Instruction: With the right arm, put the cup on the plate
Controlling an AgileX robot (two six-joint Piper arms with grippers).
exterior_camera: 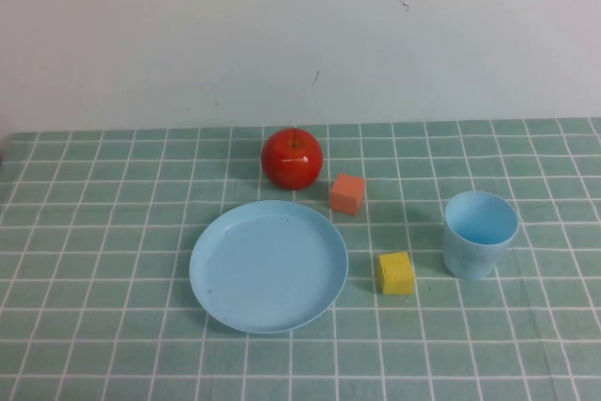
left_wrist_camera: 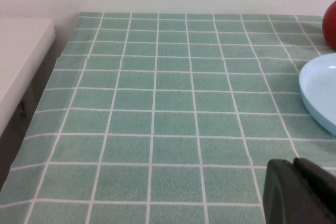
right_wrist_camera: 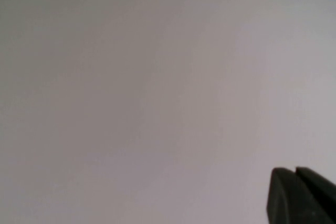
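Observation:
The light-blue cup (exterior_camera: 480,233) stands upright at the right of the green checked cloth. To its left, across a gap, lies the round light-blue plate (exterior_camera: 269,265), bare; its rim (left_wrist_camera: 319,92) also shows in the left wrist view. Neither arm appears in the high view. My left gripper (left_wrist_camera: 294,165) is shut and empty, low over the cloth to the left of the plate. My right gripper (right_wrist_camera: 295,171) is shut with nothing in it and faces a blank pale surface; the cup and the plate do not show in its view.
A red apple (exterior_camera: 292,158) sits behind the plate, its edge (left_wrist_camera: 330,24) in the left wrist view. An orange cube (exterior_camera: 346,193) lies to its right and a yellow cube (exterior_camera: 395,272) between plate and cup. A white wall backs the table. A white ledge (left_wrist_camera: 21,56) adjoins the cloth's left edge.

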